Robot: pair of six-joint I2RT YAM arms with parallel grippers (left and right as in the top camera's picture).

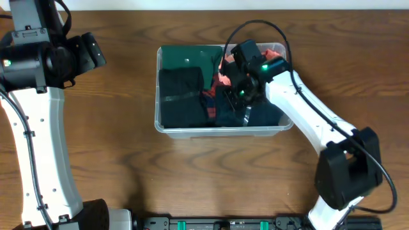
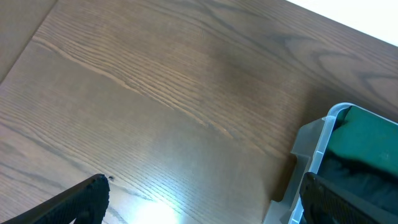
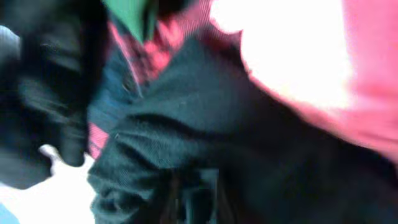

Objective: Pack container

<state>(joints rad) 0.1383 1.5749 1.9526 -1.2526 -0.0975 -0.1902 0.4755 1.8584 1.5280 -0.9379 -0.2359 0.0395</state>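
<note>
Two claws: right claw (image 1: 238,102) apparently inside the container (image 1: 223,132) — grip unclear; left claw (image 2: 206,202) open, well apart.

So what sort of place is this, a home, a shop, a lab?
Probably a robotics lab bench, not a home. A left arm and a right arm stand at a wood-grain table, and on it is one clear container of dark clothes.

Dark and bright colours in a clear container (image 1: 220,131) on a brown tabletop (image 1: 192,179).
The container has no colour. The green cloth (image 1: 188,56) is plain, and so is the pink cloth (image 1: 276,50). The black cloth has a grey stripe. The checked cloth (image 1: 209,97) is red and dark blue. The tabletop has wavy wood lines.
</note>
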